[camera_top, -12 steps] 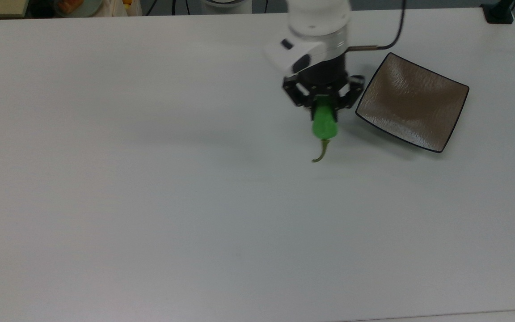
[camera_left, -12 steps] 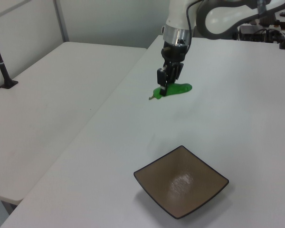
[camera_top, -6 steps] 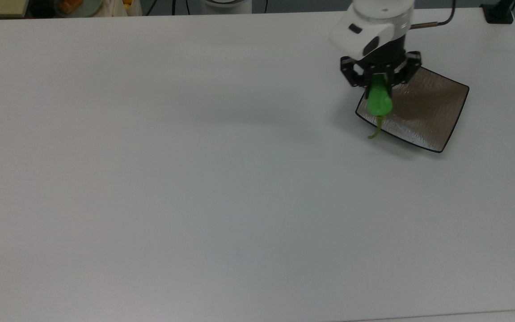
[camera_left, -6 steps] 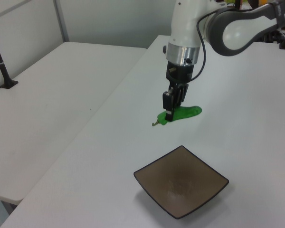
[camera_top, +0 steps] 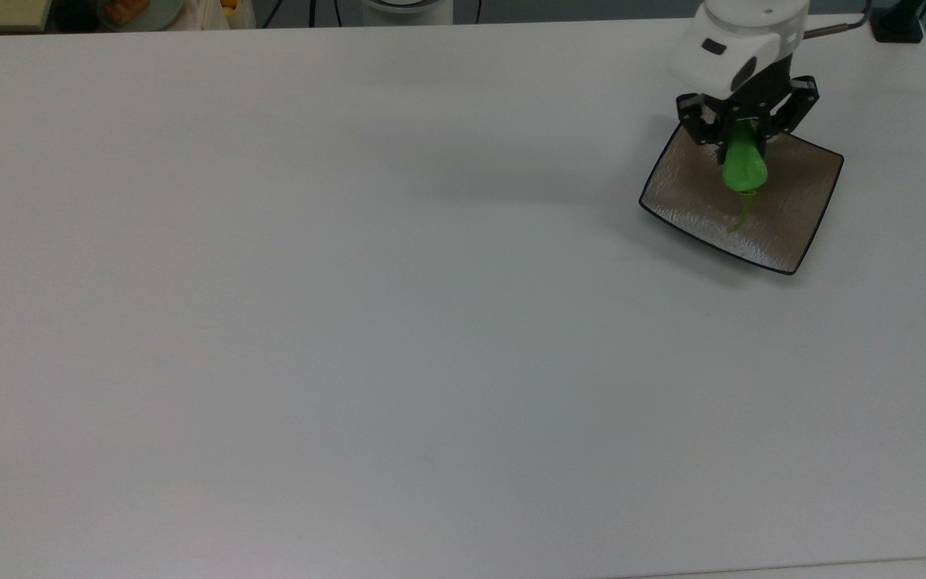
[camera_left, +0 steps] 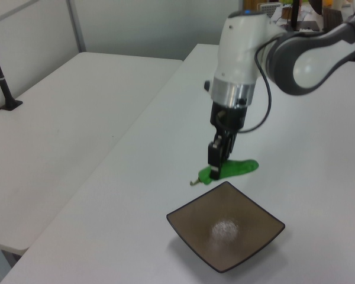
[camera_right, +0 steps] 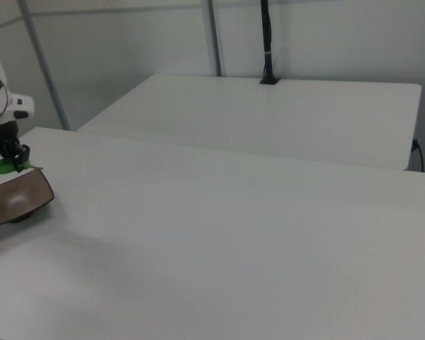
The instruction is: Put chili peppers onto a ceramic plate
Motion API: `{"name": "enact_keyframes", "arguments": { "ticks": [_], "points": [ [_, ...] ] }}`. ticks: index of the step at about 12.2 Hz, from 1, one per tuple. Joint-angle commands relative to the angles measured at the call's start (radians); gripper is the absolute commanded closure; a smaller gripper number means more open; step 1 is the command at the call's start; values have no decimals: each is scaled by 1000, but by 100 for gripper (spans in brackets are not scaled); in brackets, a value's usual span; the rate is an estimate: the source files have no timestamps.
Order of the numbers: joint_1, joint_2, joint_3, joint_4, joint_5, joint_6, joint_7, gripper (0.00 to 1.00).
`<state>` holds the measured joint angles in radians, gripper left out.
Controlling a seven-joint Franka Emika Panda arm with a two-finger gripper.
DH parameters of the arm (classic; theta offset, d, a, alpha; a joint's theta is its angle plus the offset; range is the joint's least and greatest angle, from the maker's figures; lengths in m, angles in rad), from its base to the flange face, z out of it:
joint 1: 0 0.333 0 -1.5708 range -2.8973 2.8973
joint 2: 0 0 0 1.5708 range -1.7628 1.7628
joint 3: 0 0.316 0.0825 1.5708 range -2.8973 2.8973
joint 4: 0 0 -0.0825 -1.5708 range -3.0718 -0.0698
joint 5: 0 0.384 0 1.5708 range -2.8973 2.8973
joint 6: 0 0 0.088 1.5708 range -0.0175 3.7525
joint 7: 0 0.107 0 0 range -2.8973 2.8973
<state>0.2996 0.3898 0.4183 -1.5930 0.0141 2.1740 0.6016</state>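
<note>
A bright green chili pepper (camera_top: 744, 166) hangs level in my gripper (camera_top: 740, 138), which is shut near its stem end, above the ceramic plate (camera_top: 792, 213). Its thin olive stem (camera_top: 743, 215) points toward the top view's bottom. The plate is a square brown-grey dish with a black rim, at the top view's right. In the left view the pepper (camera_left: 239, 168) is held by the gripper (camera_left: 216, 168) just over the plate's (camera_left: 226, 232) far corner. The right view has the pepper (camera_right: 0, 168) and gripper (camera_right: 18, 164) above the plate (camera_right: 14, 202) at its left edge.
The white table (camera_top: 350, 322) stretches wide and bare to the top view's left of the plate. A black post base (camera_top: 897, 24) stands at the table's top right corner. A second white table (camera_left: 59, 118) lies alongside in the left view.
My gripper has carried the pepper toward the top view's right, from the bare table beside the plate to a spot over the plate. The plate has not moved.
</note>
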Motion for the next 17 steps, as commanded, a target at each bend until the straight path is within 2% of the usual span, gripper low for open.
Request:
{"name": "enact_keyframes", "arguments": {
  "ticks": [1, 2, 5, 8, 10, 13, 15, 17],
  "points": [
    [32, 4, -1, -30, -26, 29, 24, 17],
    [32, 4, 0, -30, -32, 27, 24, 0],
    [21, -3, 0, -22, -43, 20, 21, 0],
    [4, -23, 0, -25, -83, -17, 14, 0],
    [-13, -64, 0, -24, -134, -171, -66, 0],
    [-49, -144, -16, -35, -137, -403, -283, 0],
    [-63, -202, -71, -56, -137, -506, -416, 0],
    [-76, -288, -163, -108, -137, -543, -477, 0]
  ]
}}
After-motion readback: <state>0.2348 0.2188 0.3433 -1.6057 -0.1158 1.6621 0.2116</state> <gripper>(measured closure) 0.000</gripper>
